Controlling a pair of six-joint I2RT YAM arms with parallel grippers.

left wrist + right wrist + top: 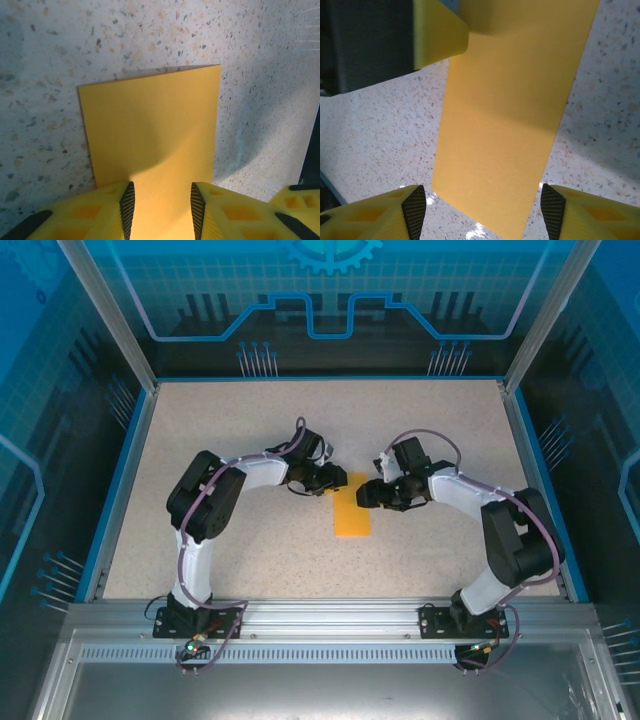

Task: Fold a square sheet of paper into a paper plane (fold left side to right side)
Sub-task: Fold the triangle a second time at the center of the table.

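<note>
We note speckled beige table, blue rim, blue-patterned walls. Square sheet of paper, folded to narrow strip, lies flat mid-table. Left gripper part open over strip, holding nothing. Right gripper wide apart, straddling strip, holding nothing. Bare table all round.

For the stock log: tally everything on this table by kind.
Folded orange paper sheet: 1
Robot arms: 2, the left arm and the right arm
Total: 3
</note>
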